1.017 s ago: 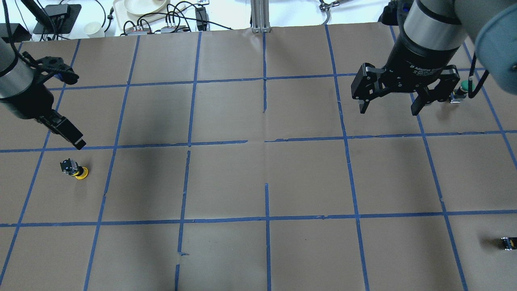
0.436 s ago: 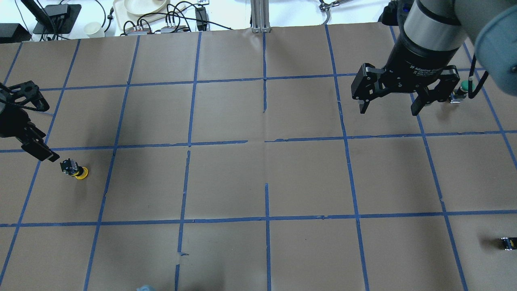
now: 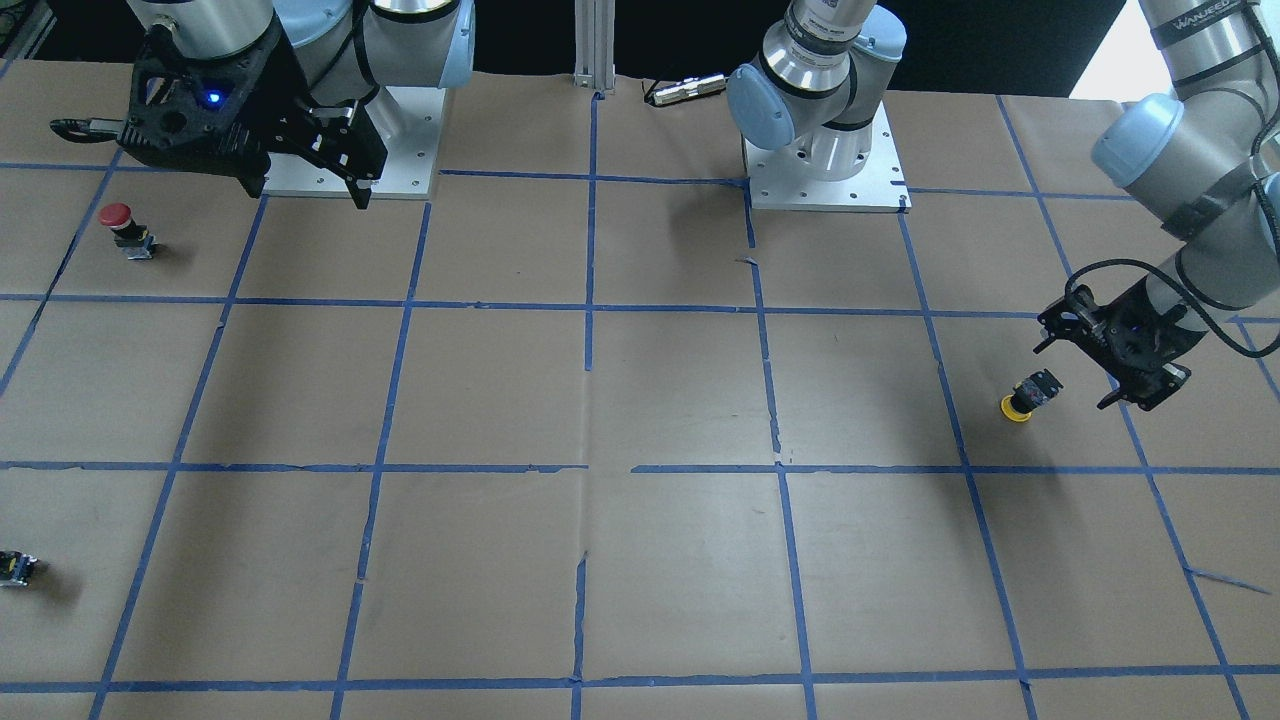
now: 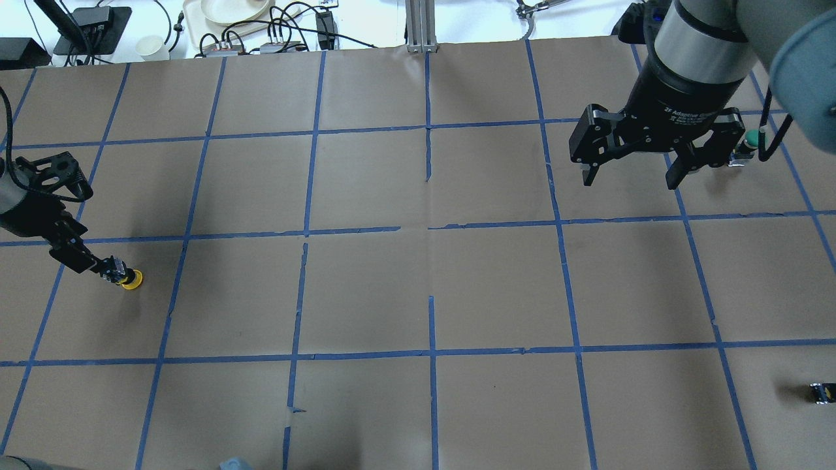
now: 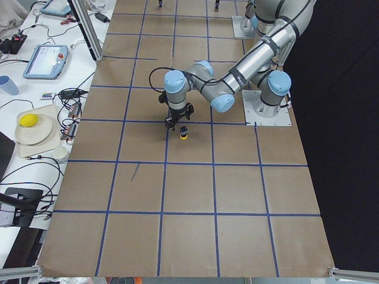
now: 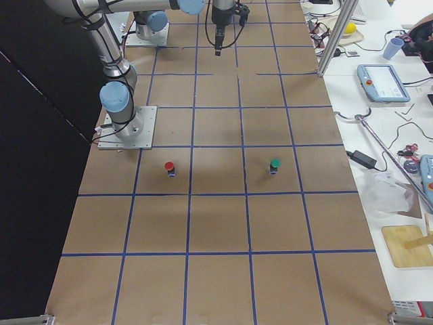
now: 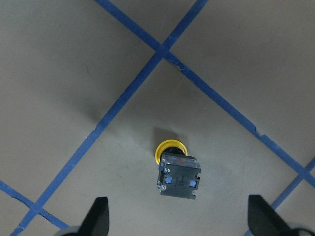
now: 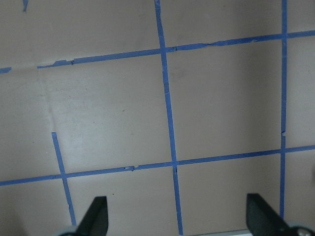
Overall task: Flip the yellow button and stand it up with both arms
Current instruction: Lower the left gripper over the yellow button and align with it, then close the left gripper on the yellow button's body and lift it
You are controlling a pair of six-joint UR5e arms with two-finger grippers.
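**Table** (image 4: 366, 294) — brown paper ruled into squares by blue tape, the work surface for both arms.

**Left arm** (image 3: 1140, 140): reaches out to the table's left end with its wrist pointed down, so that the left gripper (image 7: 180, 219) hangs over the yellow button (image 7: 178, 173). Its jaws are spread wide, one on each side of the part, with bare paper showing between them and it. Nothing is held — a posture that reads as the approach to a first grasp.

**Right arm** (image 4: 705, 46): held high over the opposite half, well apart from the work. The right gripper (image 4: 629, 179) is likewise spread and empty, probably waiting until the part can be passed across for the turn-over.

**Yellow button**: sits in a square at the robot's left, near a tape crossing. It appears to rest on its yellow cap with the dark contact block uppermost, so the long axis runs near vertical and the part is wrong way up. The wrist view looks onto the block's end face, with the cap's rim showing behind it.

**Bystanders**, on the right half: red button and green button.
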